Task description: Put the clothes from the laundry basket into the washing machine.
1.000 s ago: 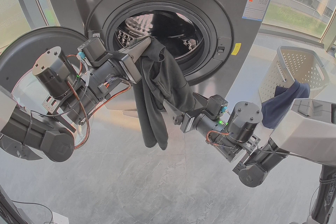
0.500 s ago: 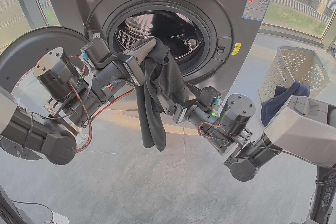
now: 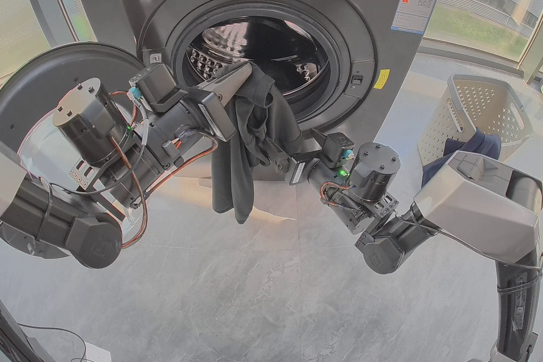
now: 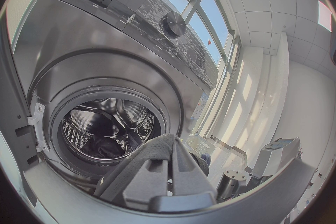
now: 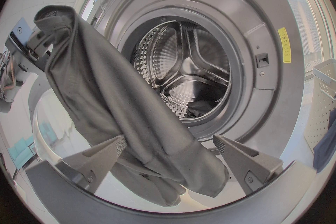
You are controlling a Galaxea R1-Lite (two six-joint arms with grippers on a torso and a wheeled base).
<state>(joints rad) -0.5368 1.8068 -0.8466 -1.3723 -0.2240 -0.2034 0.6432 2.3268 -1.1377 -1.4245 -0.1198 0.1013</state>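
A dark grey garment (image 3: pixel 254 123) hangs in front of the washing machine's open drum (image 3: pixel 266 49). My left gripper (image 3: pixel 242 73) is shut on its top edge, just before the drum's lower left rim; in the left wrist view the gripper (image 4: pixel 173 142) pinches the grey cloth (image 4: pixel 154 146). My right gripper (image 3: pixel 276 155) is under the garment's right side, open, and the cloth (image 5: pixel 115 95) drapes across the gap between its fingers (image 5: pixel 105 154). A dark piece of clothing (image 5: pixel 197 107) lies inside the drum. The laundry basket (image 3: pixel 481 103) stands at right with a blue garment (image 3: pixel 458 168) hanging over its rim.
The round machine door (image 3: pixel 56 74) stands swung open at left, behind my left arm. The grey tiled floor (image 3: pixel 254 289) lies below the hanging cloth. Windows run behind the machine and the basket.
My right arm has moved left and toward the machine, pushing the garment's lower part the same way. My left gripper has shifted slightly toward the drum, still holding the cloth.
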